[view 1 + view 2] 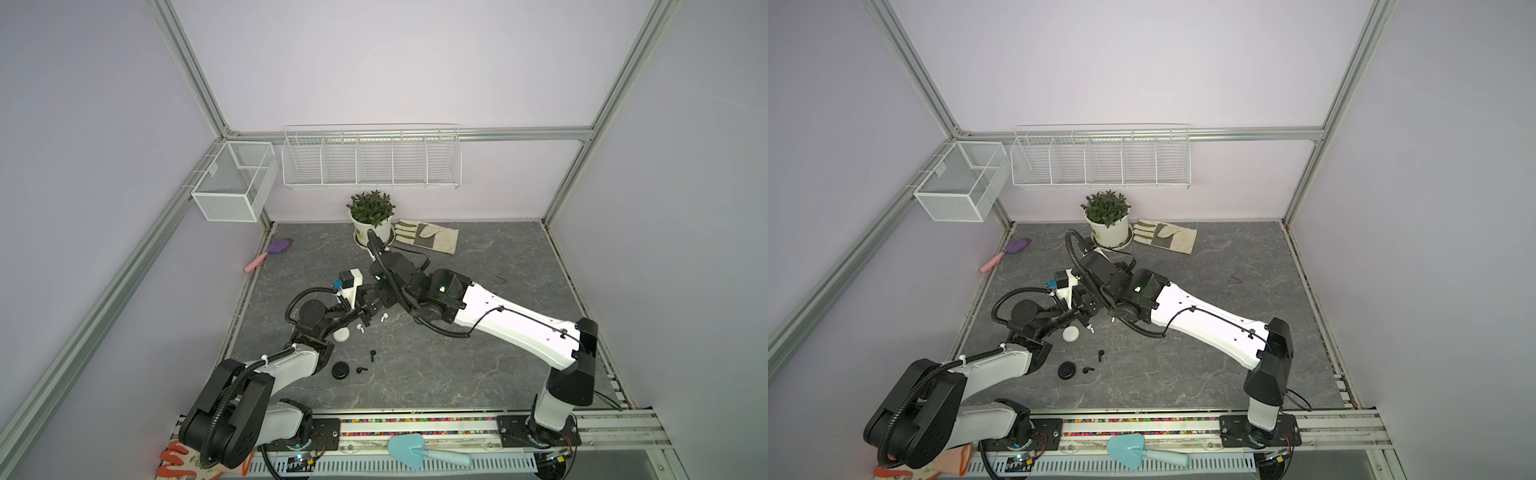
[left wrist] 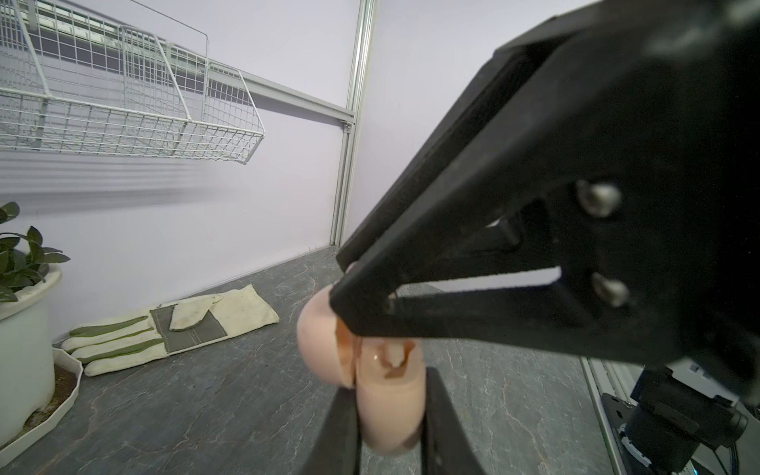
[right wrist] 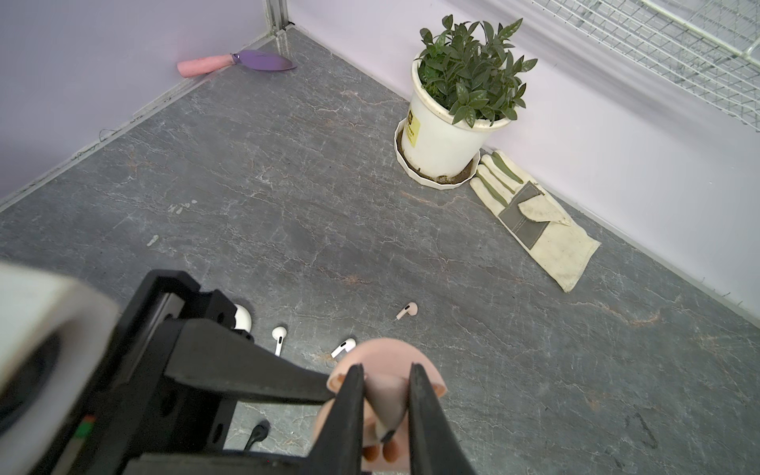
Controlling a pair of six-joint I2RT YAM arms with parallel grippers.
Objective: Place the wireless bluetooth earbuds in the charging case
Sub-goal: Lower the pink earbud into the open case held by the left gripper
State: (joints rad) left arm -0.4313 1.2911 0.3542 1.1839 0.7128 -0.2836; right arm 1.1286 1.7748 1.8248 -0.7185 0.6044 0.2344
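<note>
here we are at the fiddly bit: our left gripper is clamped on the base of the open pink case, holding it up off the grey table with the lid swung aside. our right gripper is squeezed almost together on a pink earbud, its stem aimed at the orange wells. so that bud is at the mouth of the case, not seated as far as we can tell. the rest wait on the table: a second pink earbud, a white earbud and another white earbud near the white case, and in a top view one black earbud and another black earbud by the black case. what worries us: the two grippers are crowded tip to tip and nothing supports the case from below, so a hard push down could twist it in its clamp. a tilted stem would likely catch the rim of a well and jam or pop out. letting go before it sits would drop the smooth little bud to the table. and a nudge on the lid could swing it shut on our fingers.
</note>
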